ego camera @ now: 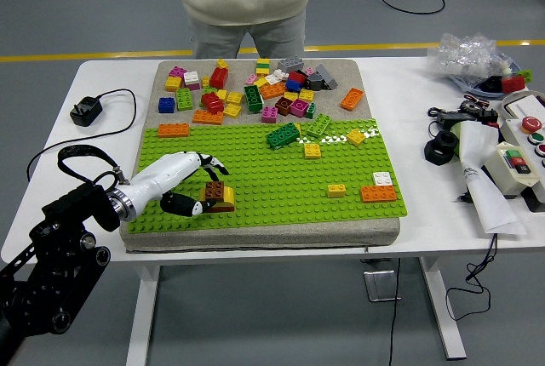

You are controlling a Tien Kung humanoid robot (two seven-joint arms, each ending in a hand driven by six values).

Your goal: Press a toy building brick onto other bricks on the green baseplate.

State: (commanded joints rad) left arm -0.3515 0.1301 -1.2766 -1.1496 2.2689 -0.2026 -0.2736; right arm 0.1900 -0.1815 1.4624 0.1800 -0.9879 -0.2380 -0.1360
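Observation:
A brown brick [215, 189] sits on a yellow brick [225, 204] at the near left of the green baseplate [281, 179]. My left hand [201, 185] reaches in from the left. Its fingers [209, 162] arch just behind the brown brick without clearly touching it. The thumb [183, 206] lies by the stack's left side. An orange and white pair [379, 190], a small yellow brick [336, 190] and a dark green brick [283, 134] also stand on the plate. The right hand is out of view.
Several loose bricks [255, 89] lie on the grey mat behind the baseplate. A person [244, 0] stands at the far side, hands unseen. A black charger and cable [87, 111] lie at the left. Control boxes [515, 162], paper and black parts sit at the right.

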